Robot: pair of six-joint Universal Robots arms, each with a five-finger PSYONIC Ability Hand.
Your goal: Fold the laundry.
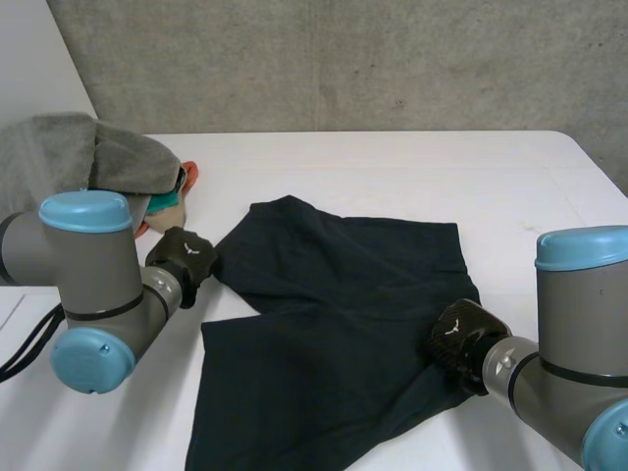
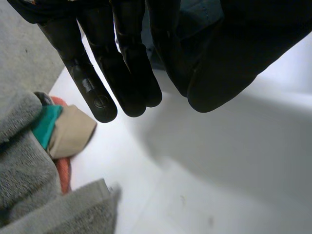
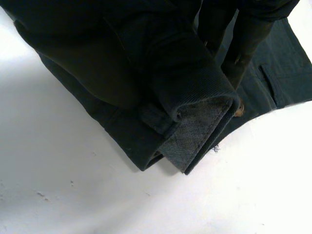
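Legible text or numbers: none found.

Marks noted:
- Left hand (image 1: 184, 261), head view: small white emblem on its back. A figure, not letters; cannot be read.
- Right hand (image 1: 465, 340), head view: a like white emblem on its back, winged or V-like in outline. No wording beside it.
- Left wrist view: one of the fingers (image 2: 99, 103) carries a small round embossed mark near its tip, a circle with a stroke inside. No character can be made out.
- Shorts (image 1: 334, 324): dark cloth with hem and pocket seam visible in the right wrist view. No tag or print can be read.
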